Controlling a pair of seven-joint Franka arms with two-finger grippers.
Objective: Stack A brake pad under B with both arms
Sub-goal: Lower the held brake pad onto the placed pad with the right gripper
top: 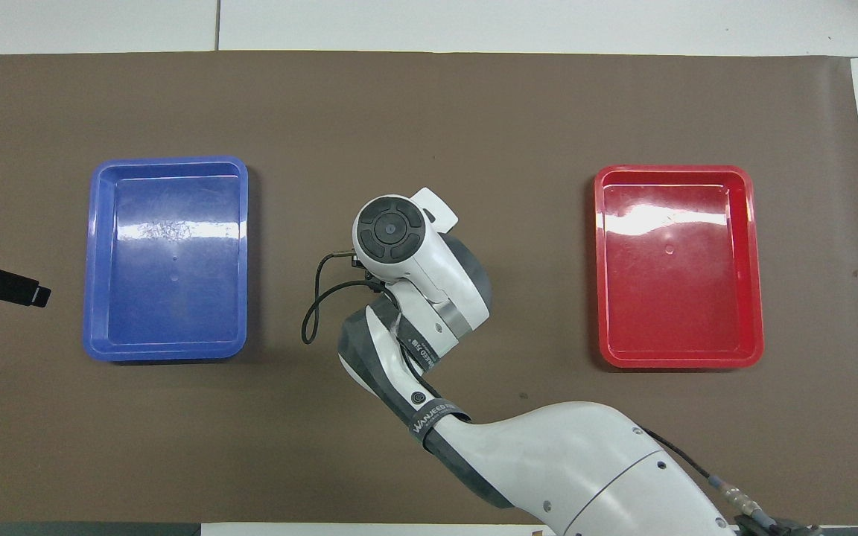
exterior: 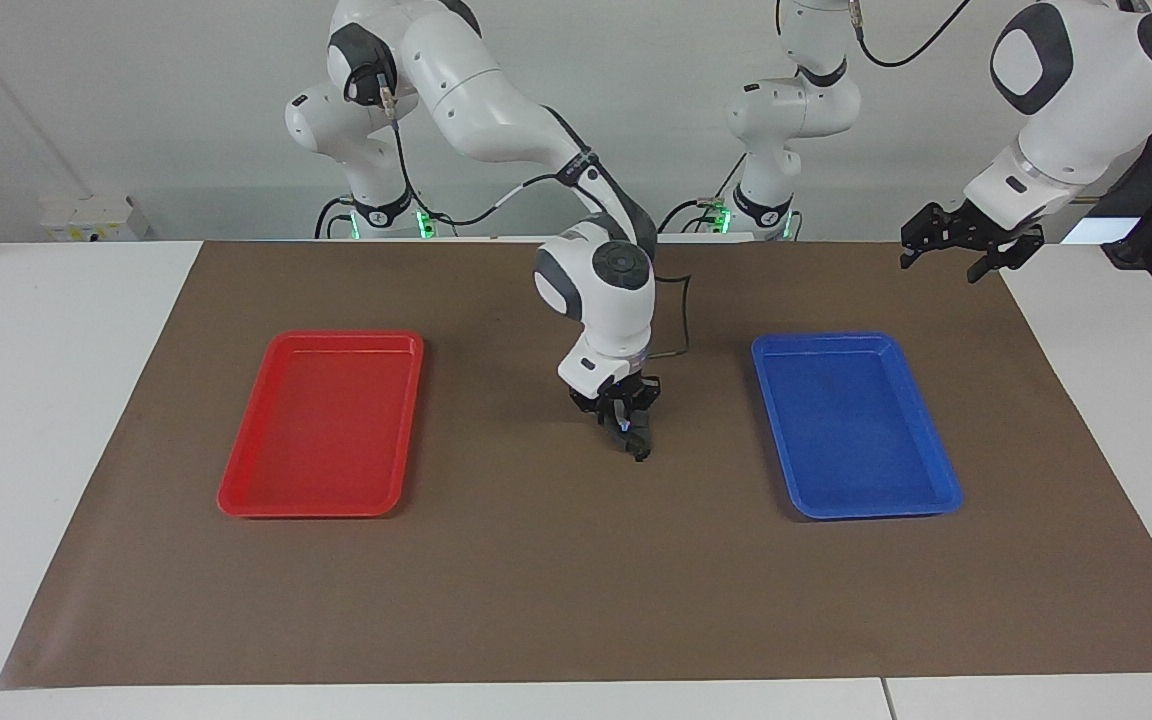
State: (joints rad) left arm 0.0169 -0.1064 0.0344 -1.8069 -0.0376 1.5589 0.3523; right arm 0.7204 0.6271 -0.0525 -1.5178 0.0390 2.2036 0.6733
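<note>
From above, my right arm covers my right hand (exterior: 626,425) and B (exterior: 642,450). In the facing view this hand is low over B, in the middle of the worktop (exterior: 56,420) between the trays; I cannot tell if its fingers grip. My left hand (exterior: 966,250), cut by the overhead edge, hangs wide apart, high over the mat's side. The red tray (exterior: 236,498) and the blue tray (exterior: 946,495) show bare floors. The wall is white.
</note>
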